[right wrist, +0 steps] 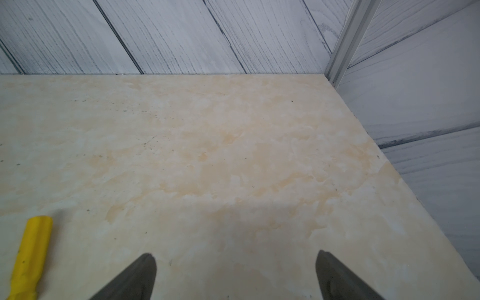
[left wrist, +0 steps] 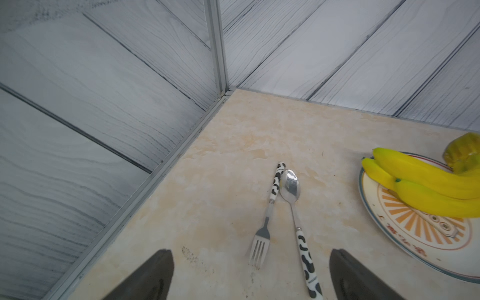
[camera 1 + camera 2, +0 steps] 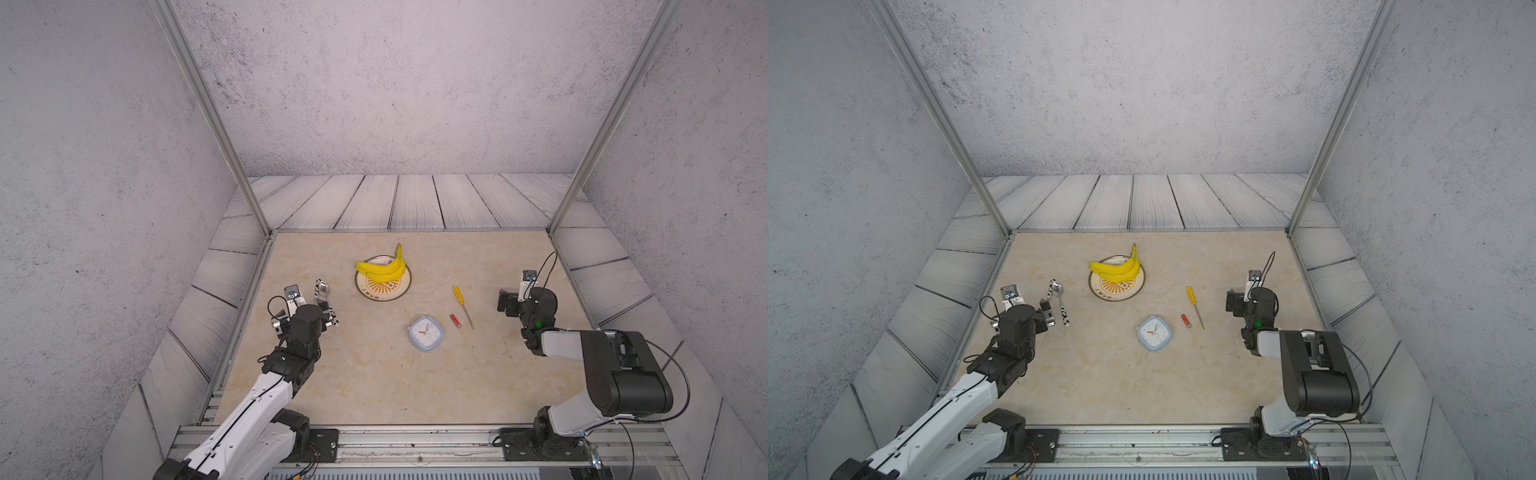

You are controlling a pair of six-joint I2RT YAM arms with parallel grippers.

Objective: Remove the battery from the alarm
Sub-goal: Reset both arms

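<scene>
Red battery (image 3: 455, 321) lies between alarm (image 3: 425, 333) and screwdriver (image 3: 459, 296); left gripper (image 2: 250, 252) and right gripper (image 1: 235, 254) spread.

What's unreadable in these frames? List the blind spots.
Back of the alarm: it lies dial-up in both top views, so the underside is hidden.
Markings on the battery: too small in both top views.
Shaft of the screwdriver: cut off by the right wrist view's edge.
Neither wrist view shows alarm or battery.

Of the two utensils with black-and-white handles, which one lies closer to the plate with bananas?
The spoon, the one with the rounded bowl. It lies between the fork and the plate; the fork's handle points the opposite way.
</scene>
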